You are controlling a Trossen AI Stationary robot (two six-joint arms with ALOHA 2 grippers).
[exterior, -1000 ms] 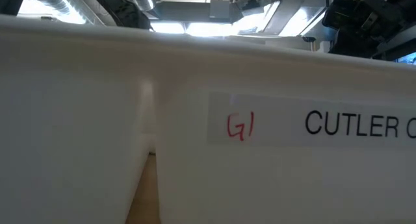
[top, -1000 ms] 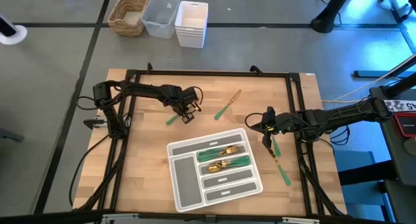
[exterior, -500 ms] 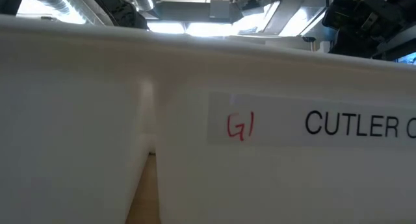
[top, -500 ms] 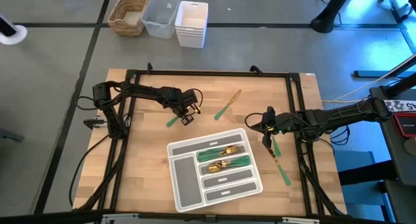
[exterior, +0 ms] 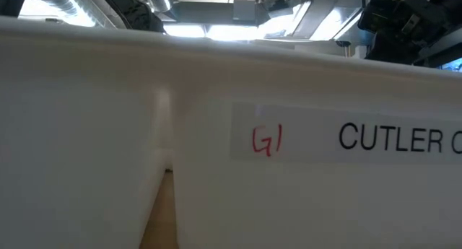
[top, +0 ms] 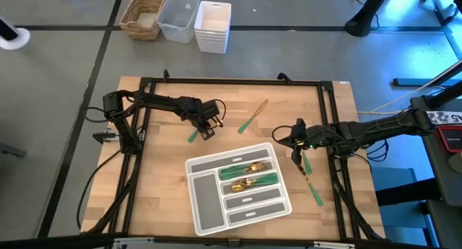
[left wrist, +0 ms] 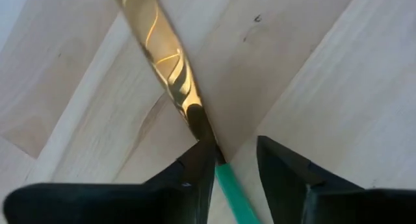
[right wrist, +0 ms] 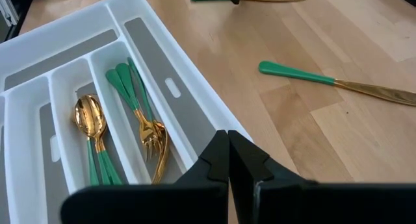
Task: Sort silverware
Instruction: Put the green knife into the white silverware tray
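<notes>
My left gripper (top: pixel 209 127) points down at the table's far left, open, its fingers on either side of a gold knife with a green handle (left wrist: pixel 170 62), which lies flat on the wood (top: pixel 191 135). A second knife (top: pixel 253 117) lies farther right. The grey tray (top: pixel 206 206) at the near middle holds spoons (right wrist: pixel 88 123) and forks (right wrist: pixel 151 134). My right gripper (top: pixel 296 146) hangs shut, holding nothing, above the tray's right side. More silverware (top: pixel 307 166) lies near the right edge. My left gripper comes from above, with the knife's neck (left wrist: pixel 207 134), where the gold blade meets the green handle, between its fingers. One finger (left wrist: pixel 195 171) stands right against the neck and the other is apart from it. Whether that finger touches the knife, I cannot tell.
A wicker basket (top: pixel 142 16), a clear bin (top: pixel 178 16) and a white bin (top: pixel 213 25) stand on the floor beyond the far edge. Black frame rails (top: pixel 231 81) border the table. The tray's white wall (exterior: pixel 231 169) fills the low view.
</notes>
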